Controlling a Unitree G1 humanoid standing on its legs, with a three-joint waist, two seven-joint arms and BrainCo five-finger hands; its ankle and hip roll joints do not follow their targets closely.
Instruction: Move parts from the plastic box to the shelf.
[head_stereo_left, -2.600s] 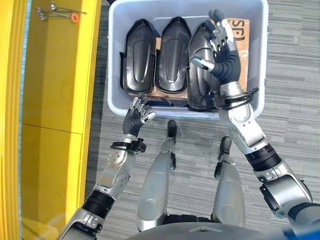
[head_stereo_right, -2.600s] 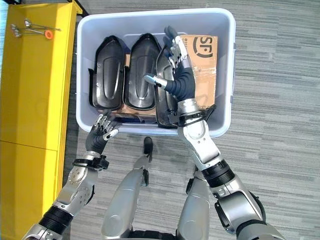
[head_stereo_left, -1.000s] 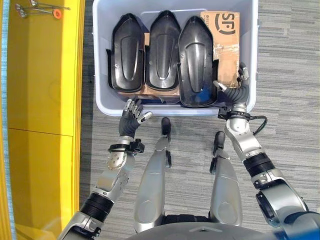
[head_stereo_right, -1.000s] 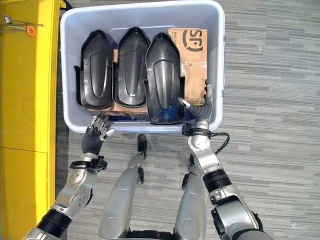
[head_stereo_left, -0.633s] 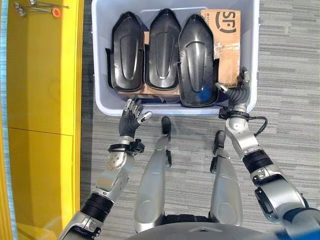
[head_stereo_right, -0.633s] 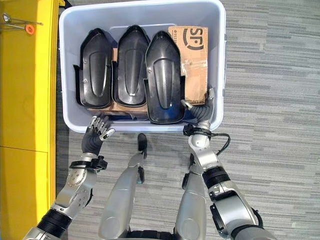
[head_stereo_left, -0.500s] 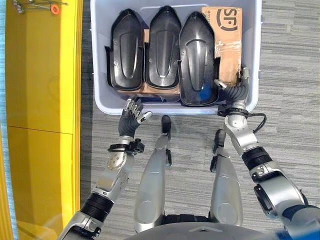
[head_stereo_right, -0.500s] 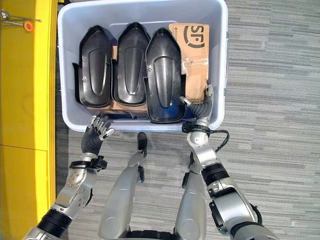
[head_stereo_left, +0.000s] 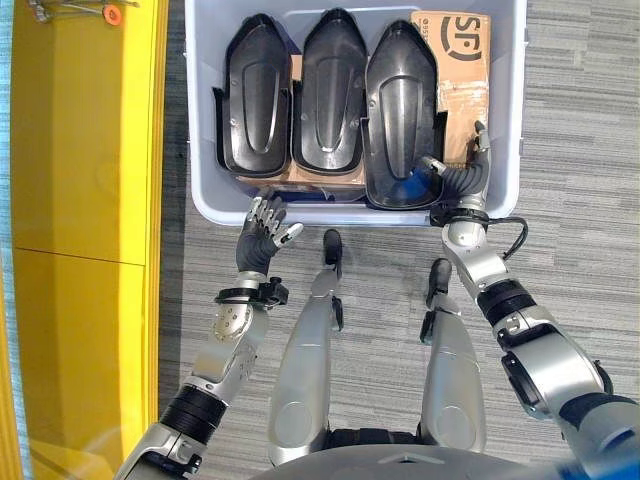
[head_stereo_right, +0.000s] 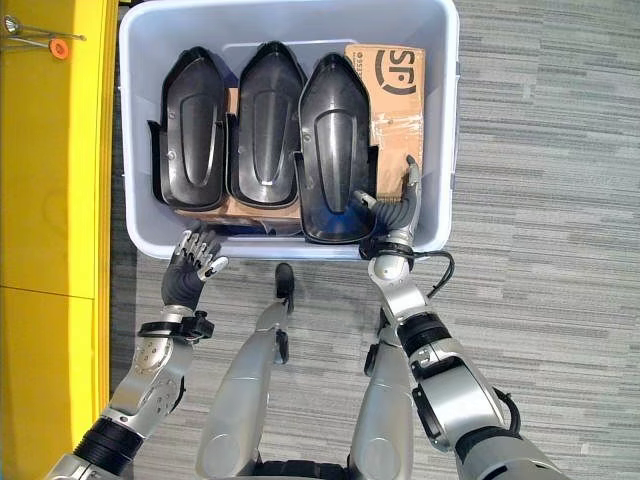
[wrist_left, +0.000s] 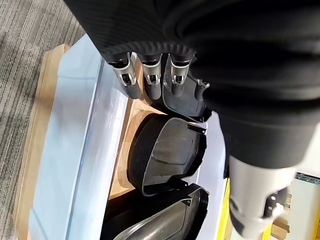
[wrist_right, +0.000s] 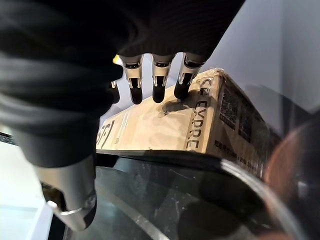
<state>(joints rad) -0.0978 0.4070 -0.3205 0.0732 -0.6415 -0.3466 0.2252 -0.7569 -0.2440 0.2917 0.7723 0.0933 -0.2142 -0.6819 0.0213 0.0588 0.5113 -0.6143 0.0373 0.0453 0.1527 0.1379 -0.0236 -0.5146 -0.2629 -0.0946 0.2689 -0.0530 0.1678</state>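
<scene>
Right hand fingers straight, inside plastic box beside rightmost part; left hand relaxed outside box's near rim.

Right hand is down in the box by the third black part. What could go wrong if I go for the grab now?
The right hand sits between the rightmost black part and the cardboard box, fingers open, so it may catch the cardboard instead. The parts lie packed side by side, so lifting one could drag its neighbour. The left hand hangs outside the plastic box, giving no support.
</scene>
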